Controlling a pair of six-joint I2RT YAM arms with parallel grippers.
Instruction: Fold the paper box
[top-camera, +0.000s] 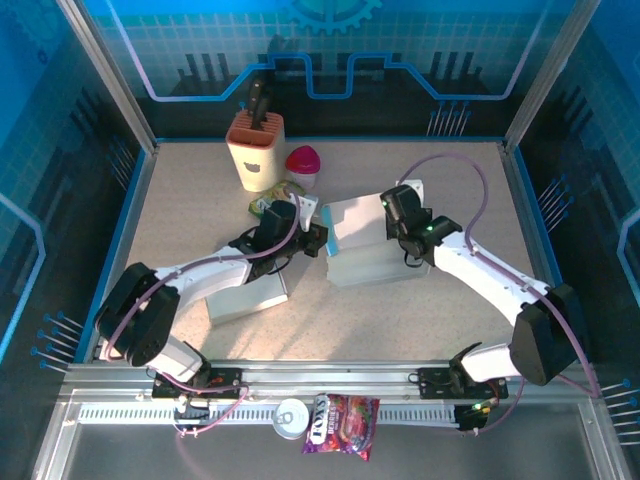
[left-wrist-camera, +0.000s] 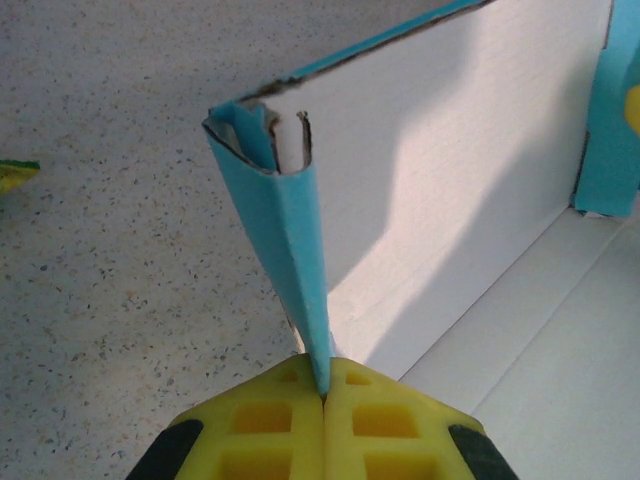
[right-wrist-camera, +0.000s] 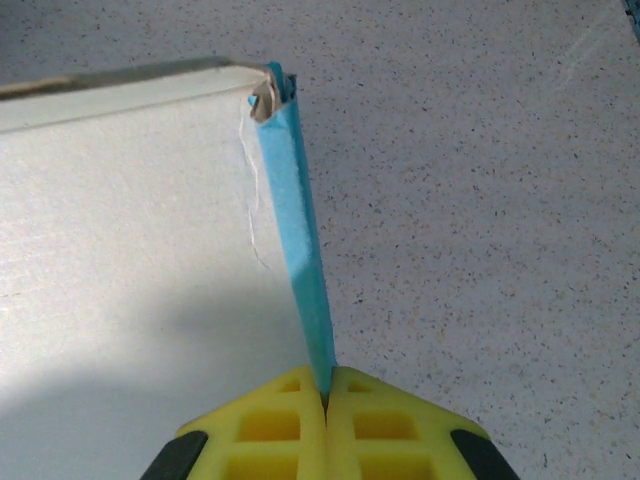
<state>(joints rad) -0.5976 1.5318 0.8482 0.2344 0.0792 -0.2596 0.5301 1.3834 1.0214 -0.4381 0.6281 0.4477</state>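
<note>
1. The left gripper has its yellow fingers pressed together on a thin blue wall edge of the paper box. The edge rises straight up from between the tips to a folded corner.
2. Just right of those fingers lies the box's white inside floor, and its white inner wall runs away beyond them to the right.
3. Left of the fingers is the bare speckled table.
4. The right gripper is closed the same way, its yellow pads pinching another blue edge of the box that runs from the tips to a frayed corner.
5. A white panel of the box spreads to the left of these pads.
6. In the top view the box sits mid-table between the two grippers — one clamps each end.
7. Nearer than the left fingers, a flat white cardboard piece lies beside the left arm.
8. Just beyond the left fingers is a yellow-green packet; farther still stand a knife block and a pink-lidded cup.
</note>
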